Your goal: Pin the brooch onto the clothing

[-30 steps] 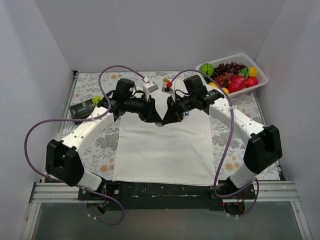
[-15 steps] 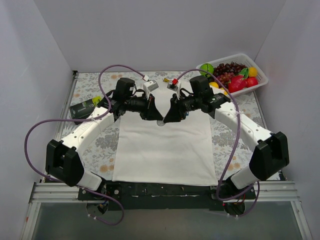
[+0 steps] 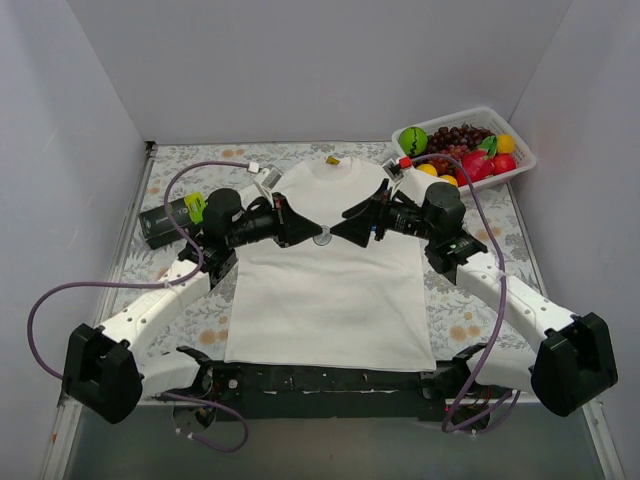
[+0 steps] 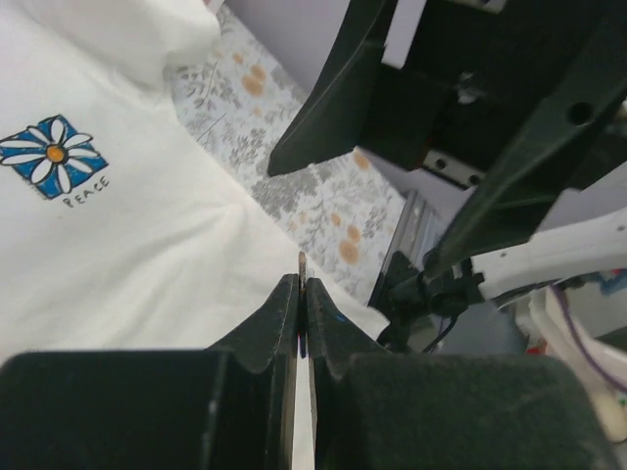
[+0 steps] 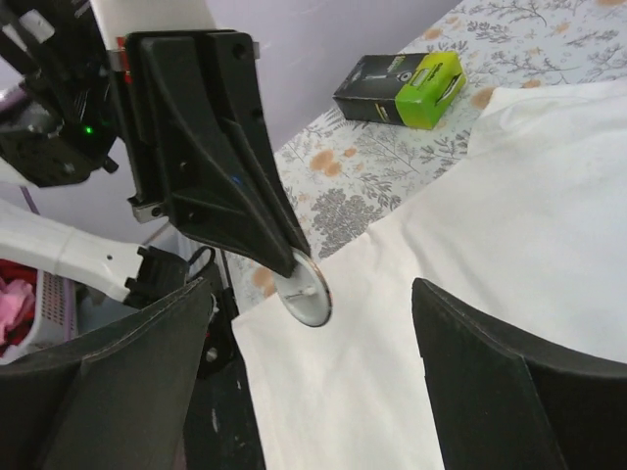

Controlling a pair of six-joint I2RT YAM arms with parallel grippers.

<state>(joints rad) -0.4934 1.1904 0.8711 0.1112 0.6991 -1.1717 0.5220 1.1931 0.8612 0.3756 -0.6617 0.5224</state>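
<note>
One small round metallic brooch is clamped edge-on between the closed black fingertips of my left gripper. It sits over the upper chest of the white short-sleeved T-shirt, apart from the blue flower print. There is no contact with the fabric. My right gripper faces it, jaws spread wide, holding nothing.

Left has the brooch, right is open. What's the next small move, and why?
Probably close the right gripper on the brooch to take it from the left: the left pinches the disc by its edge over the chest, while the right gripper is open beside it.
</note>
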